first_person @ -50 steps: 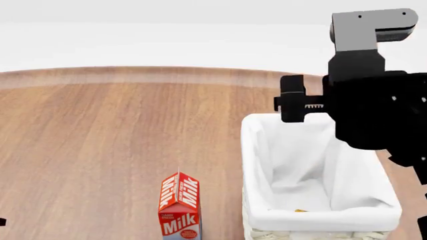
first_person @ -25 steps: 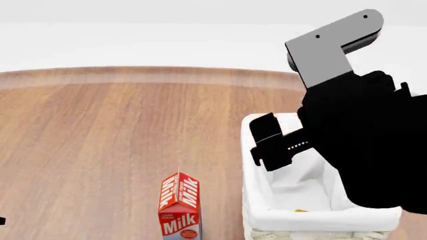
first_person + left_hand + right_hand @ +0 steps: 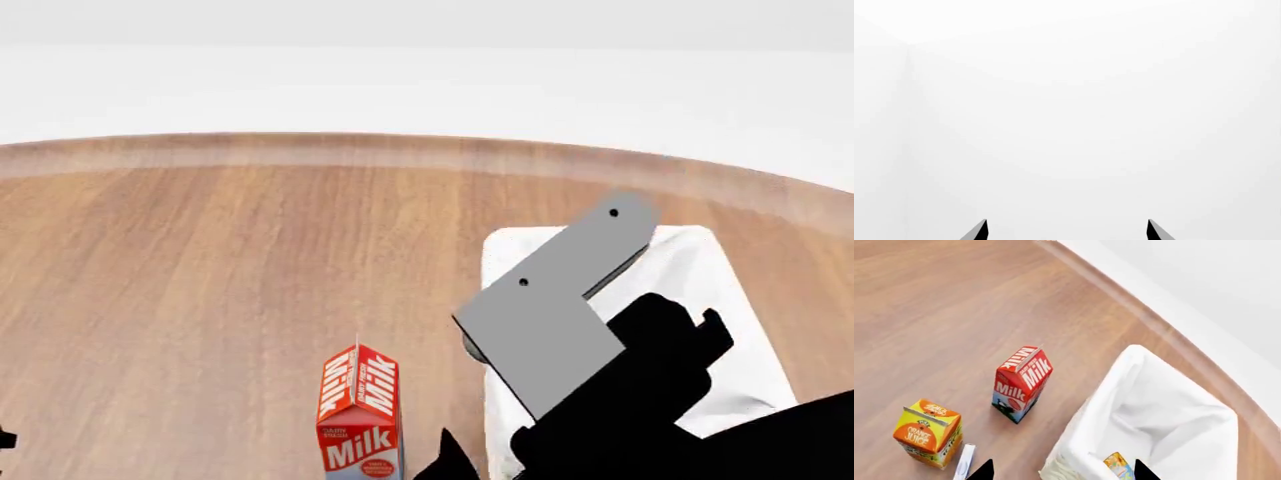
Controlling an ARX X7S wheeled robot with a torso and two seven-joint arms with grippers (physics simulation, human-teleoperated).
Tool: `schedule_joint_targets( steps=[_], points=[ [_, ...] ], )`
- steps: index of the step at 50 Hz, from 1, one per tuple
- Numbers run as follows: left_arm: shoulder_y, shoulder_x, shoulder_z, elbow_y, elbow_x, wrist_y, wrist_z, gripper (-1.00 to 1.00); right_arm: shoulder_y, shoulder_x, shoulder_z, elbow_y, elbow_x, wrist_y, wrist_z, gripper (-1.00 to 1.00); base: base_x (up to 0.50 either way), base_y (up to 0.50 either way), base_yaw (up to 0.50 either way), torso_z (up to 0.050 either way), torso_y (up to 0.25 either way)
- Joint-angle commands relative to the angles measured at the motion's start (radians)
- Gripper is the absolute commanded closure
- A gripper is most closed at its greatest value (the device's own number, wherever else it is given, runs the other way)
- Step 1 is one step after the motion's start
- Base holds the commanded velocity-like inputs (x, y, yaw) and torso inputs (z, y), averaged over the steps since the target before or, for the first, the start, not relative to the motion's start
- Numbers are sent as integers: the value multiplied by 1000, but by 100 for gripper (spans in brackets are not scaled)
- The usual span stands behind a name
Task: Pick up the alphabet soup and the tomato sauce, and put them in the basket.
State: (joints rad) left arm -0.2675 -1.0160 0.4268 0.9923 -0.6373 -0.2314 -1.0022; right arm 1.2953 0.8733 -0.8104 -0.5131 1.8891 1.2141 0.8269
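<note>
The alphabet soup point(image 3: 1119, 466) lies inside the basket point(image 3: 1134, 370); only part of its orange-and-blue label shows, at the edge of the right wrist view. The basket also shows in the head view point(image 3: 694, 245), largely covered by my right arm point(image 3: 627, 380). My right gripper point(image 3: 1064, 472) is open and empty, above the basket's near rim, its fingertips point(image 3: 984, 471) straddling that rim. My left gripper point(image 3: 1066, 232) is open and empty, facing only blank white. The tomato sauce is out of view.
A red milk carton point(image 3: 358, 410) stands on the wooden table left of the basket, also in the right wrist view point(image 3: 1021, 385). An orange juice carton point(image 3: 927, 432) stands nearer to me, with a pale flat object point(image 3: 964, 460) beside it.
My right arm has swung down and toward me over the basket. Its gripper, seen above the basket's far rim earlier, has dropped out of the head view at the bottom.
</note>
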Motion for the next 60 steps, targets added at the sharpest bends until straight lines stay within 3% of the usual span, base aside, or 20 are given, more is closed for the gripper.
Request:
schedule_joint_targets(
  steps=[1,9,13,22,30,52,60],
  points=[
    [-18,2,8,5,-7,-14,-2,-100,-67,40,-6,-150,46,9,-12,-100,0,0,0,0,0],
    [-26,-2,8,9,-15,-18,-7,-100,-40,55,-27,-212,131,33,-18,-100,0,0,0,0,0],
    [-30,-2,11,15,-18,-20,-9,-100,-118,57,-11,-293,65,44,-91,-100,0,0,0,0,0],
    [-25,-7,15,16,-16,-13,-14,-100,-137,45,-26,-372,86,37,-90,-100,0,0,0,0,0],
    [-13,-15,16,11,-9,3,-17,-100,-234,35,-28,-436,-10,51,-135,-100,0,0,0,0,0],
    [-34,-12,29,6,-13,-4,-20,-100,-385,18,-183,-438,-13,45,71,-100,0,0,0,0,0],
    [-35,-15,31,6,-14,-2,-22,-100,-397,18,-174,-442,14,-7,86,-100,0,0,0,0,0]
  ],
)
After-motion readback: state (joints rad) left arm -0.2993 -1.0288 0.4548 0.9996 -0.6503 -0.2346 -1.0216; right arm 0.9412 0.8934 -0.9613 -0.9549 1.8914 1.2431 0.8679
